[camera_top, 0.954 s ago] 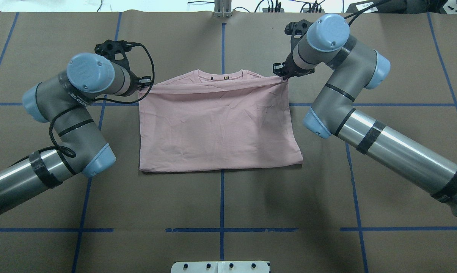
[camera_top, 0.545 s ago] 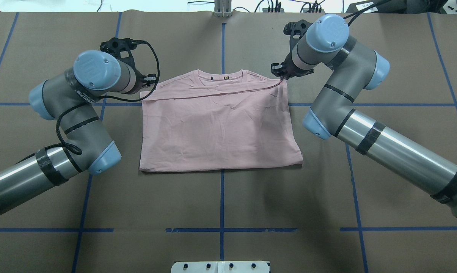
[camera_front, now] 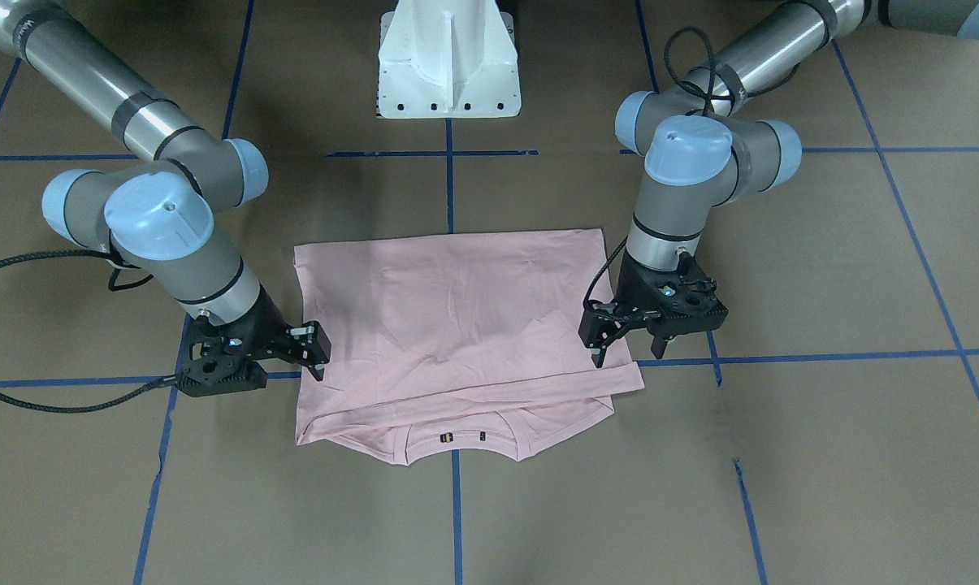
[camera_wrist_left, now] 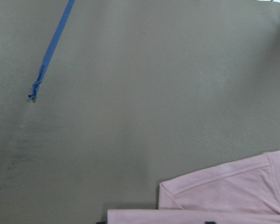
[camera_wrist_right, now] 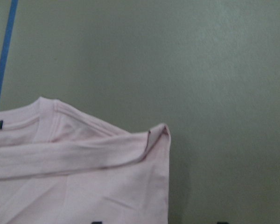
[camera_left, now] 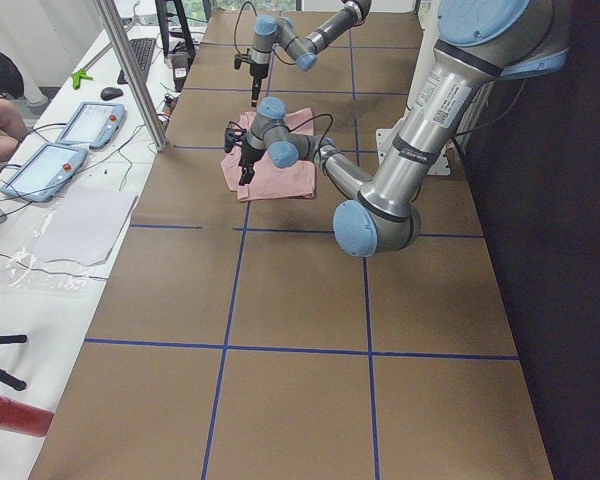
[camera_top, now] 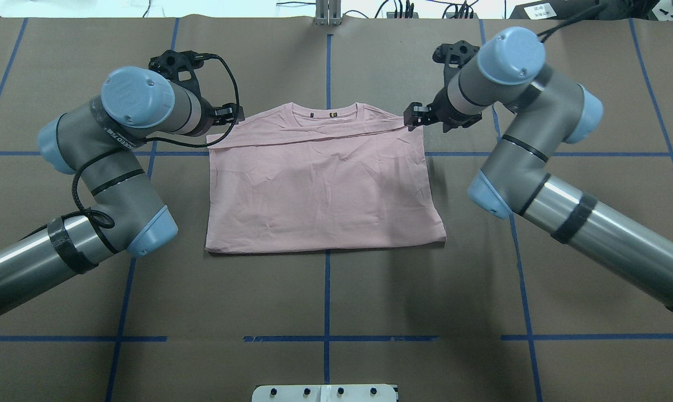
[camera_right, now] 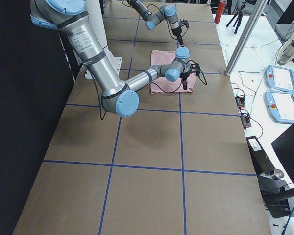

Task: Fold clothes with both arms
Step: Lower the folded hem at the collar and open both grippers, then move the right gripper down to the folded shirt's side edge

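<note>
Closest to the robot's white base (camera_top: 325, 392), the brown surface (camera_top: 325, 296) is bare up to the crease of the pink T-shirt (camera_top: 325, 190). The shirt lies flat in the middle, doubled over on itself. That crease on the robot's side is straight and tidy, which I take to be the point of carrying the hem away from the robot. Its print is out of sight. Further out, the hem edge (camera_top: 314, 135) rests just short of the collar (camera_top: 325, 111). It runs a little askew, sitting lower on the left arm's side.

Both arms hang at the two far corners of that top layer. The left pincer (camera_front: 628, 353) stands with its fingers apart above its corner, gripping nothing. The right pincer (camera_top: 428, 120) is also spread, just beside its corner, and its wrist view shows the cloth lying loose below. To my eye this fold is laid, and a crosswise fold probably follows.
</note>
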`<state>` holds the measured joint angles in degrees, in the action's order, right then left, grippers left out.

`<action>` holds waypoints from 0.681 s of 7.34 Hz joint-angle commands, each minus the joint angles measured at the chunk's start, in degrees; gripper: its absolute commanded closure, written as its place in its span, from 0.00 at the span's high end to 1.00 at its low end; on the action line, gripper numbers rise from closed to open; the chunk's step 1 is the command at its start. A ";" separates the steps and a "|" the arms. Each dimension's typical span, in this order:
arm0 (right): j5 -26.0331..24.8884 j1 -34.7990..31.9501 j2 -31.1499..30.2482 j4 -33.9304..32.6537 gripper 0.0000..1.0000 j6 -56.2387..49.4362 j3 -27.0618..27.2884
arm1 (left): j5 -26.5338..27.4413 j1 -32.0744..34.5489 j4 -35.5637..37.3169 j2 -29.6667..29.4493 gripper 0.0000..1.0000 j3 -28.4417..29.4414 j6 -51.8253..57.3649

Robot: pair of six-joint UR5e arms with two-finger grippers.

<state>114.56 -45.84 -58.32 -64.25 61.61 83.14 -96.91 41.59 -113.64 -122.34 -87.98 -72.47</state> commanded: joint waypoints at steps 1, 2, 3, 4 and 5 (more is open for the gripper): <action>0.50 3.28 -7.66 -6.89 1.00 7.62 12.69 | -2.57 -0.02 0.34 0.78 1.00 -3.24 -0.30; -0.90 6.44 -9.51 -11.55 1.00 8.87 16.75 | -2.67 -0.28 0.26 2.01 1.00 -4.65 -0.47; -4.05 10.21 -9.62 -12.03 1.00 11.23 16.70 | -2.67 -0.37 0.35 2.54 1.00 -6.05 -0.56; -5.82 12.60 -10.14 -12.12 1.00 11.86 16.70 | -2.67 -0.45 0.26 2.55 1.00 -6.59 -0.56; -5.84 13.66 -10.32 -12.30 1.00 11.87 16.61 | -2.76 -0.54 0.26 2.55 1.00 -7.12 -1.00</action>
<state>109.77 -34.40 -68.19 -76.08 72.86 99.57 -99.58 41.16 -113.36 -119.91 -94.28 -73.13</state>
